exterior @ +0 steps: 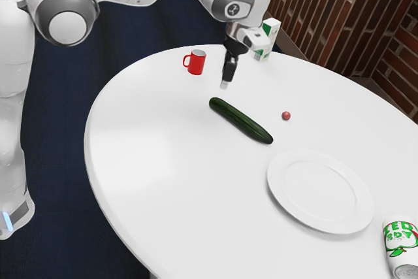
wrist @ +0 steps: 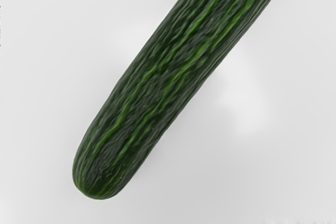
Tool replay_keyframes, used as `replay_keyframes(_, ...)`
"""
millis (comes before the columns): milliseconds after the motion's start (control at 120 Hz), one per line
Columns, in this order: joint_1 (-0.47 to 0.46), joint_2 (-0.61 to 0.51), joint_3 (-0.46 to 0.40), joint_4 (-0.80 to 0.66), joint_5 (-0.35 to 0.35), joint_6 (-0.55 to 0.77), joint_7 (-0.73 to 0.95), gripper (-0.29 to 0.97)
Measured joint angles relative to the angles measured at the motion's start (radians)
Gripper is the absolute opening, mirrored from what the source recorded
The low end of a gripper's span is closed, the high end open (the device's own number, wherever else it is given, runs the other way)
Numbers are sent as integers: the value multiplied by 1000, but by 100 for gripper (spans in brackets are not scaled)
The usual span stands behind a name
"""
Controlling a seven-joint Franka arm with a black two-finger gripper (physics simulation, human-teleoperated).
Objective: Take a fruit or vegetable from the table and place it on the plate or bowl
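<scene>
White round table w/ dark-green ridged cucumber, long, lying flat; fingers above its end, gap unclear.

We stand before a round white bench with a smooth, softly lit top. Behind it, at the exterior view's right, rises a red-brown brick wall. Around the bench lies a dark blue floor.
</scene>
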Motion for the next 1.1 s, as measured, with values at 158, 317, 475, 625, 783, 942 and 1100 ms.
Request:
replay_keyframes(158, 1, 26, -1, -1, 6, 23, 72, 68)
replay_keyframes(317, 1, 62, -2, -1, 3, 49, 126, 68)
replay_keyframes(475, 1, 80, -3, 1, -10, 77, 167, 68)
replay_keyframes(625, 0, 93, -6, 1, -30, 108, 197, 68)
replay_keyframes(783, -1, 107, -12, 1, -48, 126, 220, 68)
replay_keyframes(942, -2, 131, -25, -1, -69, 144, 237, 68)
replay_keyframes(1100, -1, 148, -27, -4, -85, 154, 250, 68)
